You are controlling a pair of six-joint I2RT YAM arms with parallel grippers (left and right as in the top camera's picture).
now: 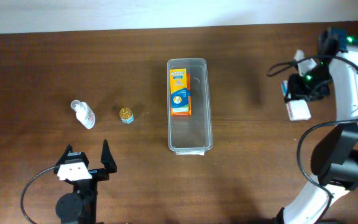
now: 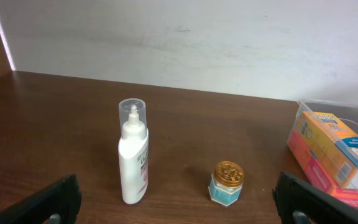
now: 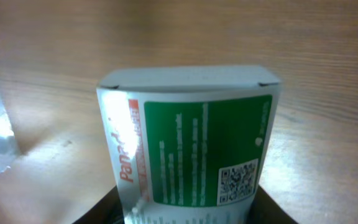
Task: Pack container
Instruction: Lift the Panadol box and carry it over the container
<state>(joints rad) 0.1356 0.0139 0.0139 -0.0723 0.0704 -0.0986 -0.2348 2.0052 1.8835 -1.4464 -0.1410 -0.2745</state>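
Right gripper (image 1: 298, 102): clamped tight on a white carton (image 1: 299, 111), well to the right of the container (image 1: 190, 134). Seen close from the right wrist, carton printed green and orange with a QR code, pinched from both sides at its lower end, above the brown wooden table (image 1: 42, 62).

Left gripper (image 1: 86, 155): spread wide, holding nothing, left of the container and nearer the arm bases.

Container at mid-table, clear-walled, long side running away from the arms. Inside it, an orange box (image 1: 180, 93) lying flat in the half farther from the arms.

Left of the container, a small gold-lidded jar (image 1: 126, 114). Further left again, a white bottle (image 1: 83, 114) with a clear cap. Both apart from the container wall.
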